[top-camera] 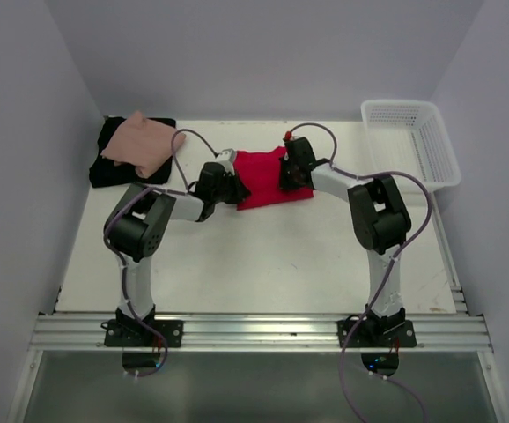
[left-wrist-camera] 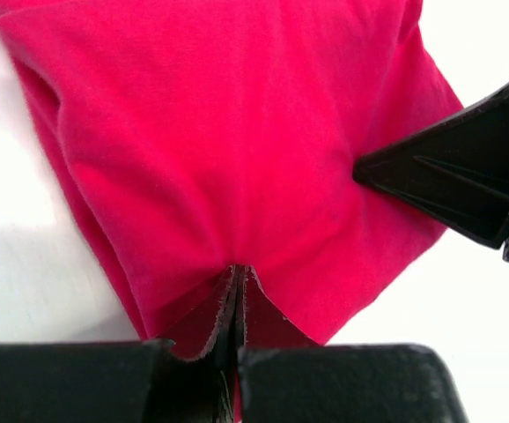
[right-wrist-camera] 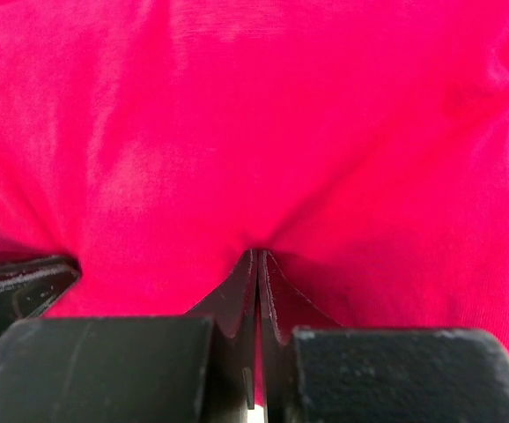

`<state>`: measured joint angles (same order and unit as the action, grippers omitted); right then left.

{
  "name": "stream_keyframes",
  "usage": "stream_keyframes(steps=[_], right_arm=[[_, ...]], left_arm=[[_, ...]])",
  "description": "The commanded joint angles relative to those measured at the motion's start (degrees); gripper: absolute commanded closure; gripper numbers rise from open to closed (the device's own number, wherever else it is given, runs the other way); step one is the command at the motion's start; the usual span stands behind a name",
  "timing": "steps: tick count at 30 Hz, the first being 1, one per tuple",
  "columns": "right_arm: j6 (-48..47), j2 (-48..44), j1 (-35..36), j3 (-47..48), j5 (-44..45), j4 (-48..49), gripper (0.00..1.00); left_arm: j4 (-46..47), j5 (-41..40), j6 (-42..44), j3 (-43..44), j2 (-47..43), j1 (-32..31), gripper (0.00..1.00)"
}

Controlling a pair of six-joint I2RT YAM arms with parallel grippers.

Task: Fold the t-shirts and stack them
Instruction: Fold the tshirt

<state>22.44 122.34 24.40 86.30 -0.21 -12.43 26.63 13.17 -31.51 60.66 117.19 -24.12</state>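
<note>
Left end effector (left-wrist-camera: 239,275) pinches the red t-shirt (left-wrist-camera: 219,132) at its edge.

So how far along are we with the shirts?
Done: the pink shirt lies folded on the black shirt, far left. In hand: the left claw and right claw are both shut on the red shirt mid-table. Left: finish folding it and stack it on the pile.

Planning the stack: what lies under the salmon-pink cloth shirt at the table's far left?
A black cloth shirt, its edges sticking out from beneath the salmon-pink cloth shirt. Anything between or below them is covered.
</note>
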Motion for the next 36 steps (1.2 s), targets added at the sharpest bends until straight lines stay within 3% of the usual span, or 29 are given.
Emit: stream_keyframes(steps=[1,11,15,21,29,30,31,33,36], right_arm=[[0.2,-2.8,0.8,-8.2,0.6,-7.3,1.00],[3.3,-19.1,10.6,-29.1,4.2,-6.2,1.00],[6.0,-25.9,14.9,-36.0,5.6,-7.5,1.00],[10.6,-35.0,21.5,-40.2,6.4,-10.2,1.00],[11.5,-38.1,23.2,-39.9,8.0,-11.4,1.00],[11.3,-38.0,23.3,-39.4,7.9,-11.4,1.00],[11.3,-37.6,23.4,-39.2,7.9,-11.0,1.00],[11.2,-37.4,23.6,-38.9,7.9,-10.8,1.00],[11.2,-37.5,23.8,-38.9,8.3,-10.4,1.00]], left_arm=[[-2.8,-4.7,-2.5,-8.2,-4.4,-2.9,1.00],[-8.0,-12.0,-10.8,-30.1,-22.7,-14.3,1.00],[-15.7,-15.0,-14.2,-34.4,-30.7,-18.1,1.00],[-29.0,-22.4,-19.3,-35.6,-41.7,-24.4,1.00],[-44.6,-32.8,-21.6,-26.4,-47.2,-29.1,1.00],[-46.7,-33.5,-21.5,-25.3,-47.1,-29.9,0.96],[-47.5,-35.0,-21.5,-23.4,-46.8,-30.4,0.83],[-48.5,-36.1,-21.2,-22.3,-45.6,-31.2,0.70],[-48.7,-37.0,-21.2,-21.2,-44.3,-32.1,0.63]])
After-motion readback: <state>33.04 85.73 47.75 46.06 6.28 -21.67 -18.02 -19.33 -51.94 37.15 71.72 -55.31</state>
